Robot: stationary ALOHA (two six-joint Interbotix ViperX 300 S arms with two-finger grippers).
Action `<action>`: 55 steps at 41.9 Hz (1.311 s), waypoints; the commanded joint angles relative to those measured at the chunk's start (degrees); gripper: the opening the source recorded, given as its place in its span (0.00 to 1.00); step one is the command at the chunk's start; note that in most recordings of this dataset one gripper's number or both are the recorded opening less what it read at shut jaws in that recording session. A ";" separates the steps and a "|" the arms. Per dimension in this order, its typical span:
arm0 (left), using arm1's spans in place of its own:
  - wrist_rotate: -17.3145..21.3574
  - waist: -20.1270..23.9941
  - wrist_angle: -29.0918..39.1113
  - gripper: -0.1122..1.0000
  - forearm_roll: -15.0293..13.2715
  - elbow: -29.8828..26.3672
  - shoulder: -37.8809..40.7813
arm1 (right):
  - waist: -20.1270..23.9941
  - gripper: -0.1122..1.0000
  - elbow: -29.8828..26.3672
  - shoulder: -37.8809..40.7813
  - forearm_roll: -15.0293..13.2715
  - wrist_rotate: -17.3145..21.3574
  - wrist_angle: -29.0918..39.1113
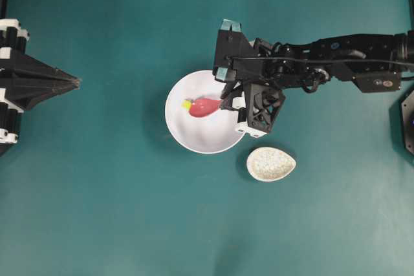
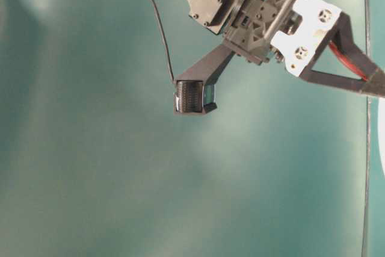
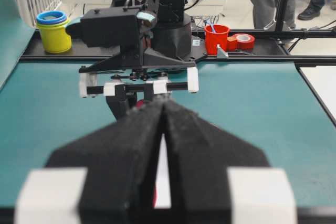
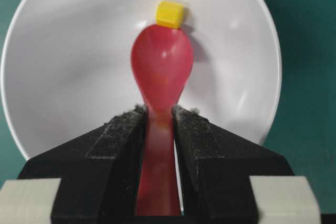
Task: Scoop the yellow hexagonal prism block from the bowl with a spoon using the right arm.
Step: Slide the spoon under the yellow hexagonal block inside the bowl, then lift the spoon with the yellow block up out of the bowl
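Item: red-pink soup spoon (image 4: 160, 77), handle clamped in my right gripper (image 4: 157, 124). Yellow hexagonal prism block (image 4: 170, 14) touches scoop tip inside white bowl (image 4: 63, 77); I should push low, tip under block.

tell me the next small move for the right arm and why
Probably push the spoon a little forward and under the yellow block. The right gripper holds the handle, and the block sits in the bowl at the scoop's tip, not yet in it.
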 commanded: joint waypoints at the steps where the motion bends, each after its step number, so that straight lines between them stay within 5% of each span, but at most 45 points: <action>1: 0.09 0.09 -0.70 0.10 0.18 -1.05 0.26 | 0.18 0.30 -0.35 -0.79 0.18 0.00 -1.41; 55: 0.09 0.09 -0.44 0.10 0.18 -1.05 0.26 | 1.76 0.30 2.72 -2.29 0.18 0.00 -11.25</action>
